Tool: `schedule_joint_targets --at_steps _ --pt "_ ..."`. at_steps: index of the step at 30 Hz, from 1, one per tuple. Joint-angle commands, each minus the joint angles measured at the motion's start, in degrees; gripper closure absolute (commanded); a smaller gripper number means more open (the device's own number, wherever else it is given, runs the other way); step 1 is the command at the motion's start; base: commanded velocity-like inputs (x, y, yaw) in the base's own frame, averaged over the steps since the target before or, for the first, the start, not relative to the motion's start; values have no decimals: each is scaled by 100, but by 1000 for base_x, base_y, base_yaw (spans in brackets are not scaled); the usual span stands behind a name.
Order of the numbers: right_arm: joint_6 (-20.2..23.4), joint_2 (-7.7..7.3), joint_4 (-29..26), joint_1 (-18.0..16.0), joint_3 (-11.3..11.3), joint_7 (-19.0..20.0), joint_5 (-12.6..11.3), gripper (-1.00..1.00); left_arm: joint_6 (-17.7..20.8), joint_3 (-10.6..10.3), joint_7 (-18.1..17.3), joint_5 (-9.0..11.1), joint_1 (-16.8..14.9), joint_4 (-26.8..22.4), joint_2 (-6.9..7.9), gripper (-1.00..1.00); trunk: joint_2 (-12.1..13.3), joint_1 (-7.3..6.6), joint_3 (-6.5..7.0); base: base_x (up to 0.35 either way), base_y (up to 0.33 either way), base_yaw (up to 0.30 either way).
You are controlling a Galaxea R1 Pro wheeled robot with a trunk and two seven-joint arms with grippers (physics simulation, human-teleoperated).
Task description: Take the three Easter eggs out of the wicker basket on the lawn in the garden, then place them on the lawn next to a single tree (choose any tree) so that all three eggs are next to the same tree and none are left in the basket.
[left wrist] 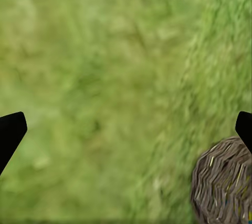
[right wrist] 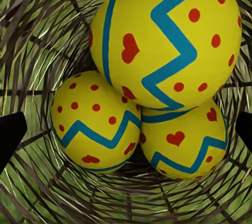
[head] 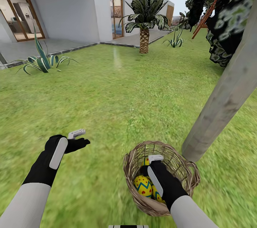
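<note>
The wicker basket [head: 132, 171] stands on the lawn [head: 117, 92] close to the foot of a tree's pale grey trunk [head: 228, 92]. Three yellow Easter eggs with blue zigzags and red marks lie inside it: a big one on top [right wrist: 168, 40] and two beneath [right wrist: 94, 121] [right wrist: 184, 140]. One egg [head: 142, 186] shows through the weave. My right gripper [head: 154, 163] reaches down into the basket, open just above the eggs [right wrist: 126, 132] and holding nothing. My left gripper [head: 79, 138] hovers open over bare grass [left wrist: 128, 129], left of the basket [left wrist: 223, 182].
A palm [head: 144, 17] and a spiky plant [head: 175, 40] stand far ahead by the white house [head: 71, 6]. Another spiky plant [head: 43, 60] grows at the far left beside the grey paving [head: 53, 47]. Dark foliage [head: 228, 24] hangs at the right.
</note>
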Motion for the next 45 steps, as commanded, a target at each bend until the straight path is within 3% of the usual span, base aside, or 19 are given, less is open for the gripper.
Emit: schedule_joint_targets --at_steps 1,5,9,14,24,31,32,40,45 --pt "10 0 -6 -3 17 -46 -65 -100 21 5 51 63 -2 -10 1 -100 -2 -1 -5 0 0 0" --pt "-119 -52 13 -134 147 -23 -58 -100 1 -32 21 85 50 -53 -76 -100 -2 -1 -5 0 0 0" --pt "-17 -44 -33 -205 18 -29 -54 -100 5 -24 17 85 50 -62 -78 -100 -2 -1 -5 0 0 0" --pt "11 -45 -43 -221 9 -25 -55 -100 4 -21 16 85 50 -84 -86 -100 -2 -1 -5 0 0 0" --pt "62 -122 21 -223 330 198 -90 -100 9 -20 16 85 50 -88 -87 -100 -82 43 -41 0 0 0" --pt "66 -277 70 -223 555 281 -81 -100 9 -20 16 85 50 -85 -87 -100 -82 43 -41 0 0 0" --pt "66 -281 102 -223 1135 282 -78 -100 9 -20 16 85 50 -84 -87 -100 -82 43 -41 0 0 0" --pt "58 -288 310 -223 1675 285 -75 -100 9 -20 16 85 50 -80 -87 -100 -162 87 -77 0 0 0" --pt "65 -288 328 -223 1754 299 -80 -100 9 -20 16 85 50 -81 -87 -100 -243 131 -113 0 0 0"
